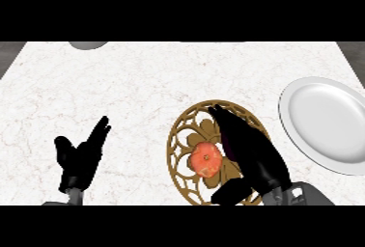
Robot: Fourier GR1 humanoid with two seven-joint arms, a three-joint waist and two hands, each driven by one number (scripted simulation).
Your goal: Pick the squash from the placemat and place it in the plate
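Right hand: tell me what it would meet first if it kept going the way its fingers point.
The right hand points up-left over the placemat; past its rim only bare counter shows. Height is unclear.

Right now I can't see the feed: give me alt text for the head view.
The orange squash lies on a round gold placemat on the white marble counter, with the right hand open beside it, fingers straight. A white plate, with nothing on it, sits to the placemat's right. The left hand rests open at lower left.
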